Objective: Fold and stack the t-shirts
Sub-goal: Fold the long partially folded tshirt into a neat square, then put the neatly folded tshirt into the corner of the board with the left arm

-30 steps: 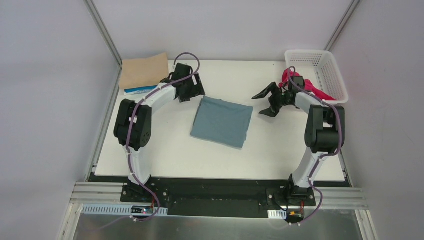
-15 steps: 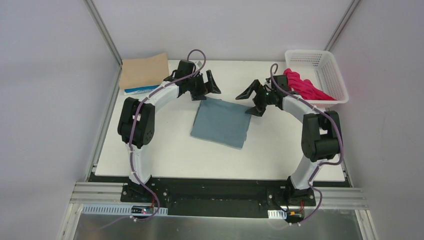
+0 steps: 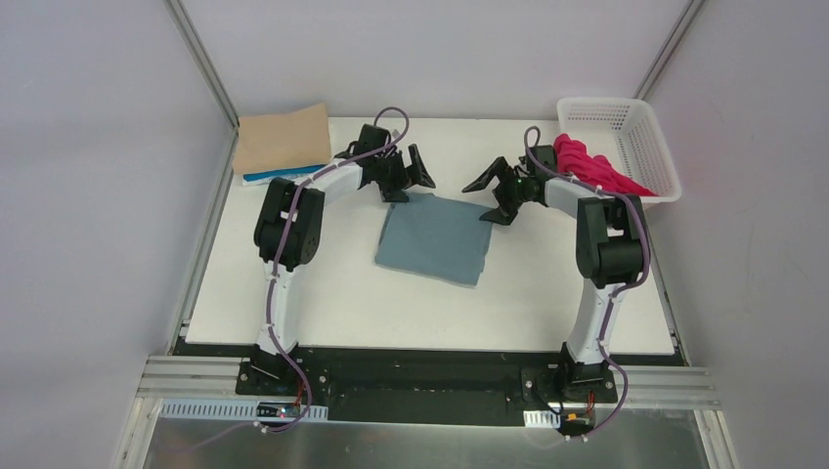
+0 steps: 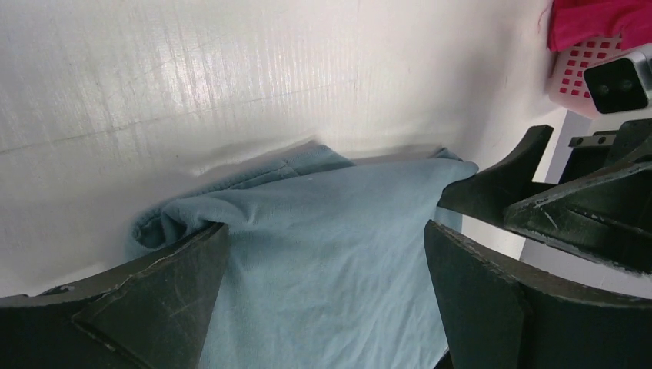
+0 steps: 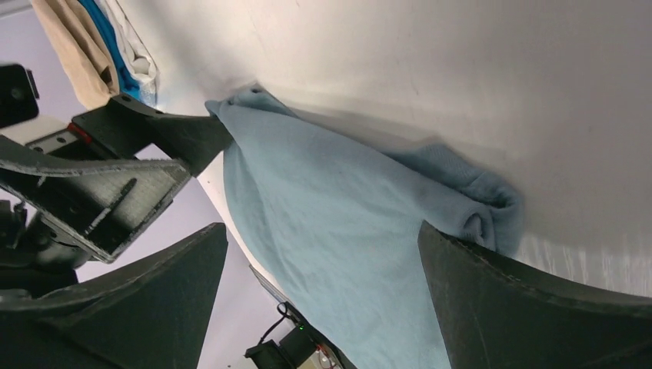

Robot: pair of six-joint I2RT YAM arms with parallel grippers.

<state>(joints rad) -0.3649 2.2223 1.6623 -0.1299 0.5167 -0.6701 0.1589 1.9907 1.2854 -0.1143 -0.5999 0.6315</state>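
A dusty teal-blue t-shirt (image 3: 433, 241) lies folded in a rectangle at the table's middle. My left gripper (image 3: 408, 180) stands open over its far left corner, and my right gripper (image 3: 487, 198) stands open over its far right corner. In the left wrist view the open left gripper (image 4: 323, 231) straddles the teal cloth (image 4: 323, 277), holding nothing. The open right gripper (image 5: 321, 231) likewise spans the shirt (image 5: 338, 223), one finger next to a rolled corner. A tan t-shirt (image 3: 283, 139) lies folded on a bright blue one (image 3: 274, 177) at the far left. The magenta-red t-shirt (image 3: 589, 164) hangs crumpled out of the basket.
A white lattice basket (image 3: 640, 132) stands at the far right corner. Metal frame posts and grey walls close in the table's left, right and back sides. The two grippers face each other closely above the shirt's far edge.
Both arms swung inward, the left from the tan pile and the right from the basket, to the teal shirt's far corners. Both grippers opened wider.
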